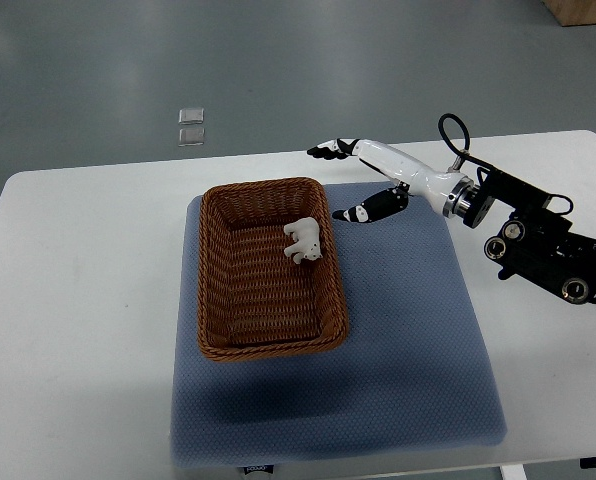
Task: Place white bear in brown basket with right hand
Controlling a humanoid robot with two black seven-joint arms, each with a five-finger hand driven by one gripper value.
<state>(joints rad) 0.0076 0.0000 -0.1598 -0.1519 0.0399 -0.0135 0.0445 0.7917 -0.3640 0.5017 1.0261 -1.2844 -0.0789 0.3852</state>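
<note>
White bear (304, 240) lies inside brown basket (270, 345).
Its long axis seems to run toward the basket's near-right wall; right hand (370, 180) hovers beside, fingers spread, empty.

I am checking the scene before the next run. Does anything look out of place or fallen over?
The white bear is on its side. The white bear lies inside the brown basket, near its right wall. The right hand is open beside the basket, holding nothing.
</note>
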